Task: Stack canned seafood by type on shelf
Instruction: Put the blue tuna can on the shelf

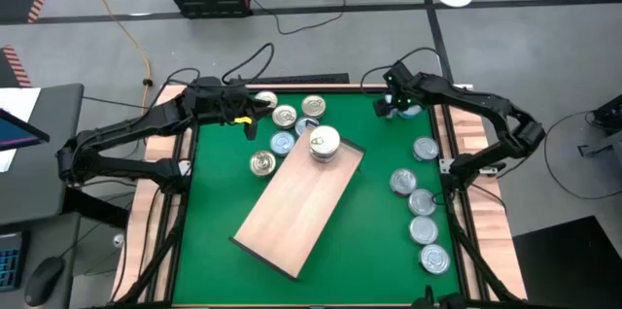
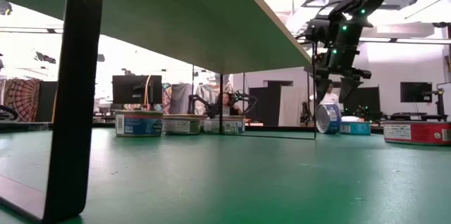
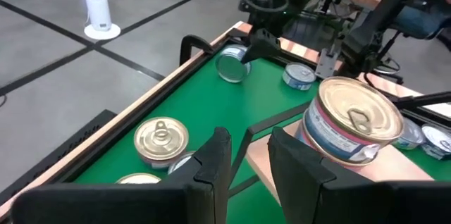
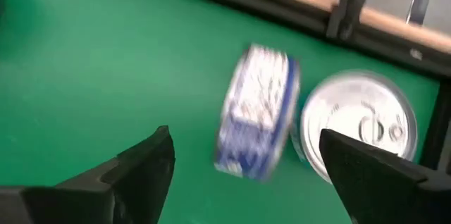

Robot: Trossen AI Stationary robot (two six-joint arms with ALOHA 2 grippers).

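The shelf [image 1: 301, 202], a tan board on dark legs, stands slantwise mid-table. A gold-lidded tin [image 3: 350, 120] sits at its far end on another tin. My left gripper [image 3: 248, 160] hovers just left of that end, open a little with nothing between its fingers. Several gold and silver tins [image 1: 285, 117] lie flat on the green table below it. My right gripper [image 4: 243, 164] is open over the far right corner, above a blue-and-white tin [image 4: 257, 122] that stands on its rim beside a flat silver-lidded tin [image 4: 359, 129]; its fingers are clear of both.
Several more tins [image 1: 421, 202] lie in a row along the table's right edge. The table has a raised wooden rim [image 1: 465, 129]. The shelf's dark legs [image 2: 70, 97] stand on the green surface, and bare green lies near the front edge.
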